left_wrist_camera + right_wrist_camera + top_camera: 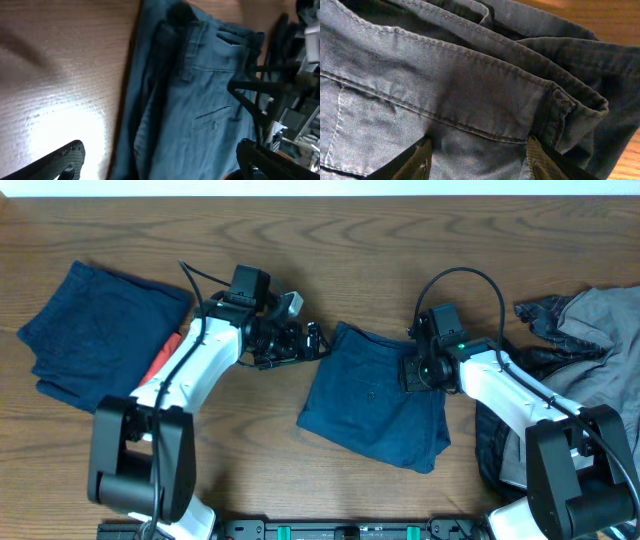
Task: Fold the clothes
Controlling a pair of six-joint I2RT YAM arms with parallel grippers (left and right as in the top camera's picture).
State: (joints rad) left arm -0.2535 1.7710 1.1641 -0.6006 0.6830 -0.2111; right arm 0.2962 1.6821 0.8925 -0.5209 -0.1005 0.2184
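Observation:
Dark navy shorts [375, 395] lie folded in the middle of the table, with a buttoned back pocket [214, 125] showing. My left gripper [312, 340] is open just off the shorts' upper left edge; in the left wrist view its fingers [165, 162] spread wide over the cloth [200, 100] and hold nothing. My right gripper [420, 370] is open, low over the shorts' upper right corner. In the right wrist view its fingers [479, 160] sit on the cloth just below the waistband [445, 85], with no fold pinched.
A folded navy garment [95, 330] lies at the far left with an orange-red piece [165, 360] at its right edge. Grey shorts [600, 330] and a shiny black piece [545, 315] are heaped at the right edge. The table [330, 240] is wood.

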